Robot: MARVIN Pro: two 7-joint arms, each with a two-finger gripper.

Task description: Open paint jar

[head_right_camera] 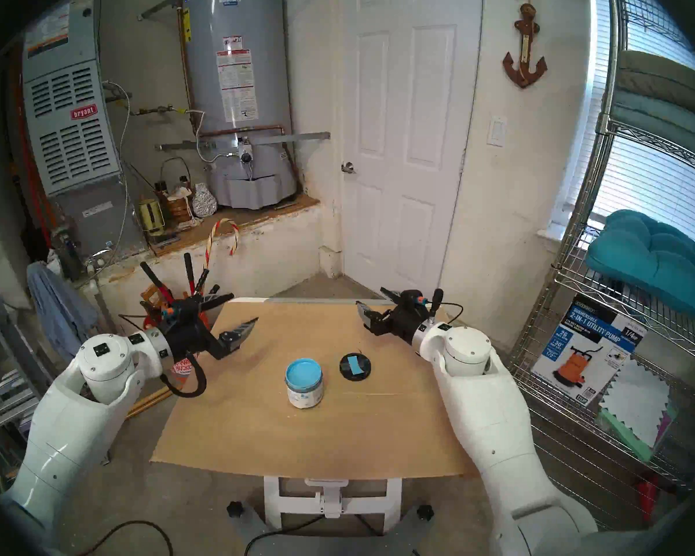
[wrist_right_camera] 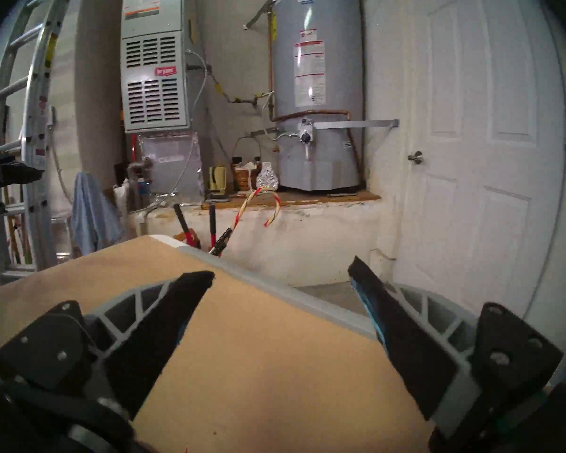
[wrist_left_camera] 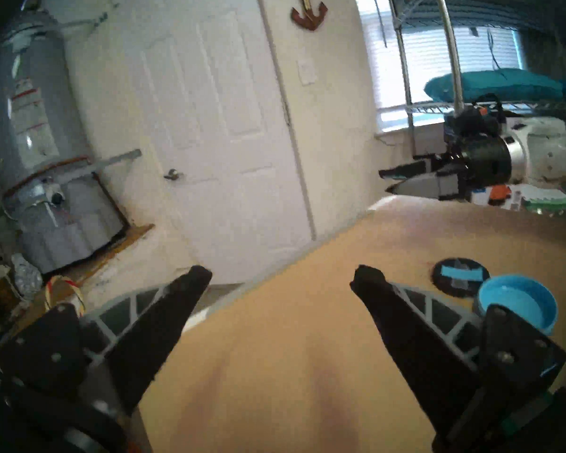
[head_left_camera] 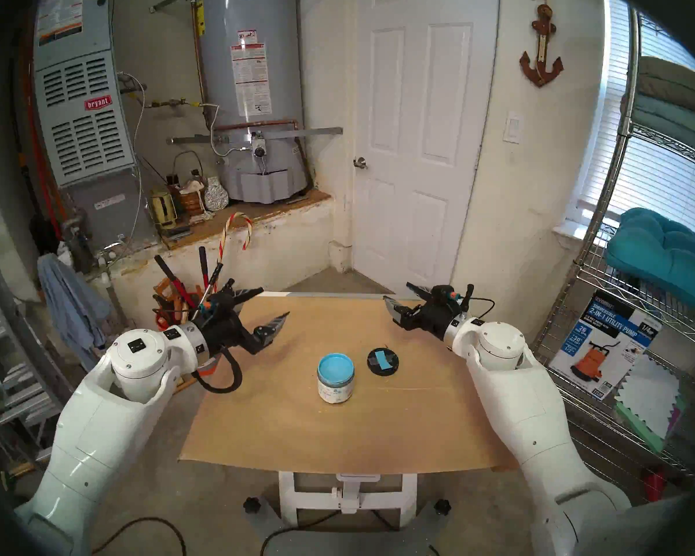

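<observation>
Paint jar (head_left_camera: 336,378) stands upright near the middle of the tabletop (head_left_camera: 281,431), slightly toward the near edge. Mouth uncovered; light-blue paint shows to the brim. White printed label faces the near edge.

Black screw lid (head_left_camera: 383,360) lies flat on the board just beside the jar, on its right and a little toward the far edge, not touching it. Taped light-blue rectangle faces up, so the wet underside is down. Judgement: set there to keep it within reach for reclosing and clear of the jar mouth.

Left gripper (head_left_camera: 269,307) hangs above the far-left corner, fingers spread wide, nothing between them. Right gripper (head_left_camera: 402,298) hangs above the far-right corner, fingers apart as well, empty. Blue smears show on the inner faces of the right fingers in the right wrist view, probably paint.

Both arms are well apart from jar and lid. Judgement: parked at the corners so nothing can knock the open jar. Task looks complete.

Risk: any sweep across the middle could tip the jar.
</observation>
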